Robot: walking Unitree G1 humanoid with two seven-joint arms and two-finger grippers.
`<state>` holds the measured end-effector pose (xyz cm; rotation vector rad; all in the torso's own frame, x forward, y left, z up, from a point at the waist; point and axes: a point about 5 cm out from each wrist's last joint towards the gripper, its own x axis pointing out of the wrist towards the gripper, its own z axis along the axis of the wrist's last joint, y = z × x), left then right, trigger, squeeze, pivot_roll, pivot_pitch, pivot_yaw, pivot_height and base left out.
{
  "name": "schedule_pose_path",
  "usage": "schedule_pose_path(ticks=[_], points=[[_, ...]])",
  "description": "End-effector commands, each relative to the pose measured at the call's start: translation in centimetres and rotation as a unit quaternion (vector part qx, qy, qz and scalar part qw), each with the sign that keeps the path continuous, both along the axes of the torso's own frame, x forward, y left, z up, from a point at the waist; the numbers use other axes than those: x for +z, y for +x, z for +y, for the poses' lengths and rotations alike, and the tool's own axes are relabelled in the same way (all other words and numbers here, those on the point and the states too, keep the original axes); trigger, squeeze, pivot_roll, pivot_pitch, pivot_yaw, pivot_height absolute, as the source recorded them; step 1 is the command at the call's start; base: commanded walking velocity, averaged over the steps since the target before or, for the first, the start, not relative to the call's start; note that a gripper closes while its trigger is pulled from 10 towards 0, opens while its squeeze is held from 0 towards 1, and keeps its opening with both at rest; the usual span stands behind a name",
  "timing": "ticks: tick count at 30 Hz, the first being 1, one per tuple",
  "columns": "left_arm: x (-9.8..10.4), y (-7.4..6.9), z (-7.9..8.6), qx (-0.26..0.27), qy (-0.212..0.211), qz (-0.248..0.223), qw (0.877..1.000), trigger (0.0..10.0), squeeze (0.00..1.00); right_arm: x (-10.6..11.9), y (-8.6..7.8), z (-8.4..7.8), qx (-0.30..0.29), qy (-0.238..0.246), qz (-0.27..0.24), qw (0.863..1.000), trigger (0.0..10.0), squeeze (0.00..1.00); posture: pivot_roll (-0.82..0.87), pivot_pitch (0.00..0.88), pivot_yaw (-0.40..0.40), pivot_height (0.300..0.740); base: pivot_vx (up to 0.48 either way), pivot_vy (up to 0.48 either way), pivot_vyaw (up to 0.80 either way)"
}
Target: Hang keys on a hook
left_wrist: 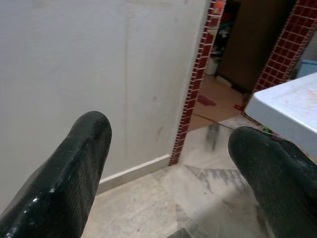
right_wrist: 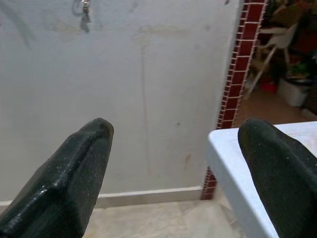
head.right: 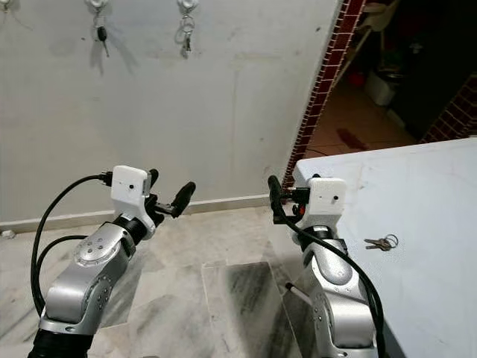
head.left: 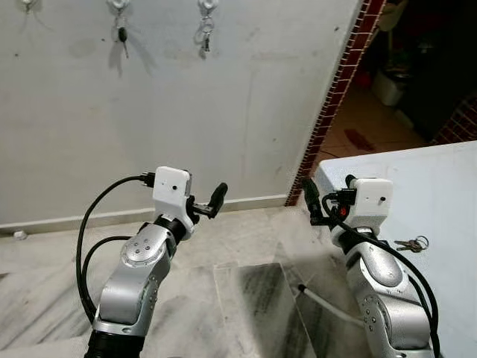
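Rough grey plaster wall (head.left: 246, 97) carries hooks (head.left: 208, 6) along its top, two with keys already hanging. Left gripper (head.left: 205, 203), raised over the marble floor (head.left: 246, 298), has its fingers spread and empty. Right gripper (head.left: 317, 201) hovers at the white table's (head.left: 440, 194) far-left corner, also spread, while metal keys (head.left: 411, 244) lie flat beside its silver forearm.

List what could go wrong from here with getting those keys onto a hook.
1. The keys lie flat on the white table, beside and behind the open right gripper; long fingers may push them rather than pinch them.
2. Two hooks already hold keys, so a careless approach could knock those off.
3. The hooks sit high on the wall, which may strain reach.
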<state>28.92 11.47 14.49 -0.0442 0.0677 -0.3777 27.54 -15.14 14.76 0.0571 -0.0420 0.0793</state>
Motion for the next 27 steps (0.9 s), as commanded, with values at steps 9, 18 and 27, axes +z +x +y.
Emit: schedule_pose_path(ticks=[9, 18, 27], points=[[-0.07, 0.08, -0.46, -0.01, 0.0, 0.002, 1.0, 10.0, 0.0, -0.1, -0.04, -0.38, -0.005, 0.004, 0.01, 1.0, 10.0, 0.0, 0.13, 0.024, -0.08, 0.74, 0.0, 0.0, -0.77], [-0.25, -0.04, -0.65, -0.015, -0.002, 0.008, 1.0, 10.0, 0.0, -0.12, -0.05, -0.65, -0.016, -0.015, 0.0, 1.0, 10.0, 0.0, 0.12, 0.022, -0.08, 0.74, 0.0, 0.0, -0.77], [-0.39, -0.16, -0.71, -0.018, -0.002, 0.012, 1.0, 10.0, 0.0, -0.59, -0.29, -0.52, -0.016, 0.015, 0.028, 0.999, 10.0, 0.0, 0.12, 0.02, -0.077, 0.74, 0.0, 0.0, -0.76]])
